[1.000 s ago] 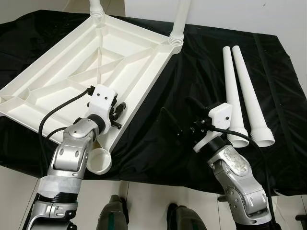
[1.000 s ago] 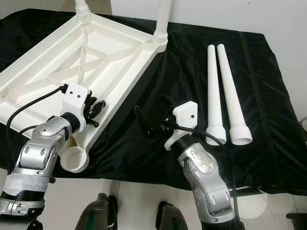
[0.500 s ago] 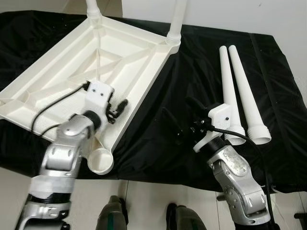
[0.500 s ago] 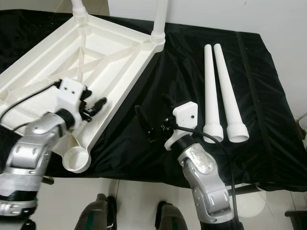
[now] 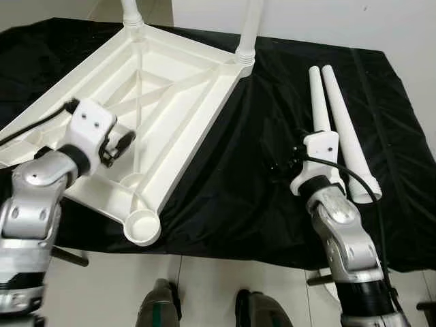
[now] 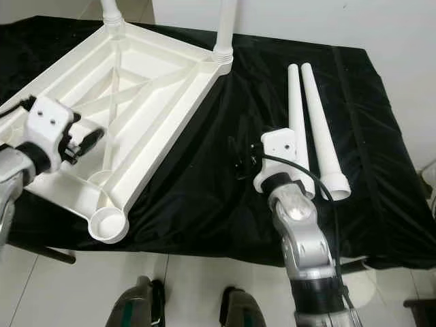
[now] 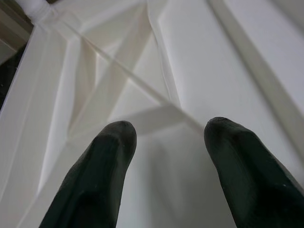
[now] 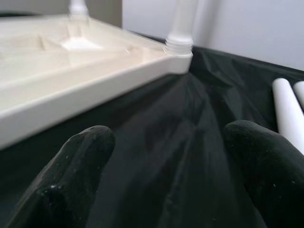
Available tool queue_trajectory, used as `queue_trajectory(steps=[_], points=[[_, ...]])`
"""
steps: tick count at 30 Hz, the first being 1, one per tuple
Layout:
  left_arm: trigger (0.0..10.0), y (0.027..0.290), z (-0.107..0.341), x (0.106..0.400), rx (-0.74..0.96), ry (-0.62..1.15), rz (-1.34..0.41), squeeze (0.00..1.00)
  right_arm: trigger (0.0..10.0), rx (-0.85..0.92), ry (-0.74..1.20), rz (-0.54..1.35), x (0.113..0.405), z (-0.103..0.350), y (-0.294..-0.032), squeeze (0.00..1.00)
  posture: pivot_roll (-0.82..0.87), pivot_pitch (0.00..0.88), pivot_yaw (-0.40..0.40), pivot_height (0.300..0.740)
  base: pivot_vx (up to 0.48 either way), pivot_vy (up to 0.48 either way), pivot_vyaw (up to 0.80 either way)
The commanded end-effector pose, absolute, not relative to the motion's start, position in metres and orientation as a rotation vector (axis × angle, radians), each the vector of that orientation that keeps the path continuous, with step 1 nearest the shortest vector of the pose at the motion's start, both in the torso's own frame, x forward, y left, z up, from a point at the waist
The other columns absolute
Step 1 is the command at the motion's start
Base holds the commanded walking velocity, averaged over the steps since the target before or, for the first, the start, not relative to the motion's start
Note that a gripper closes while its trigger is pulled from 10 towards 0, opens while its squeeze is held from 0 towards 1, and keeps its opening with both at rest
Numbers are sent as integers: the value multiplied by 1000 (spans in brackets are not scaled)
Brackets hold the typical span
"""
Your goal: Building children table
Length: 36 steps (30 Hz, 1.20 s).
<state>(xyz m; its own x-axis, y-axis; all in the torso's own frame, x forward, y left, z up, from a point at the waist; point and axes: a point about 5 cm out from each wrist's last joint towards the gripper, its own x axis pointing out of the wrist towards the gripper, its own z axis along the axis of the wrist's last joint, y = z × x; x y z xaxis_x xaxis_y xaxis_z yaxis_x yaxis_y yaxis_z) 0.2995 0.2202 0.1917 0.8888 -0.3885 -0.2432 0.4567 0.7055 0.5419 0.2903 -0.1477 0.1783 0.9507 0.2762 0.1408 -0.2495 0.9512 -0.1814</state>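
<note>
- A black cloth (image 5: 225,184), thin and slightly shiny with soft creases, covers the work surface in front of me and hangs over its near edge.
- A white plastic tabletop (image 5: 170,102) lies upside down on the cloth, to my left. It is a smooth rectangular tray shape with raised rims and straight and diagonal ribs crossing its underside.
- Two round white legs (image 5: 251,27) stand upright in the far corner sockets of the tabletop, each with a ridged collar at its base.
- The near corner holds an open round socket (image 5: 142,227), a short smooth cup that lies just inside the cloth's near edge.
- Two more loose legs (image 5: 340,116) lie side by side on the cloth to my right. They are long tapered tubes, narrow at the far end and flared with ridged collars at the near end.
- My left gripper (image 7: 166,142) hovers over the ribbed underside of the tabletop, its two rounded matte black fingers spread apart and holding nothing.
- My right gripper (image 8: 166,156) hangs over bare cloth between the tabletop and the loose legs, just beside them, fingers wide apart and empty.
</note>
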Motion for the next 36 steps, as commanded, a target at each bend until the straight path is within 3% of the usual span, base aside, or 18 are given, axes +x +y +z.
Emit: queue_trajectory(steps=[1, 9, 17, 18, 21, 25, 36], points=[[10000, 222, 183, 296, 701, 153, -509, 0, 10000, -183, -143, 265, 294, 172, -148, 0, 79, 135, -3, 740, 0, 0, 0], [10000, 234, 170, 289, 973, 243, -623, 0, 10000, -223, -131, 274, 315, 167, -144, 0, 87, 127, -7, 740, 0, 0, 0], [10000, 237, 165, 282, 1052, 278, -711, 0, 10000, -220, -123, 274, 325, 164, -139, 0, 97, 130, -8, 740, 0, 0, 0], [10000, 225, 159, 274, 1044, 283, -801, 0, 10000, -213, -126, 274, 330, 164, -134, 0, 99, 132, -6, 740, 0, 0, 0], [10000, 220, 156, 272, 1030, 282, -829, 0, 10000, -210, -128, 275, 332, 165, -133, 0, 99, 131, -6, 740, 0, 0, 0], [10000, 189, 141, 262, 974, 244, -960, 0, 10000, -202, -144, 275, 336, 167, -131, 0, 98, 129, -7, 740, 0, 0, 0], [10000, 154, 123, 260, 897, 194, -1042, 0, 10000, -198, -157, 261, 336, 166, -135, 0, 78, 121, -3, 740, 0, 0, 0]])
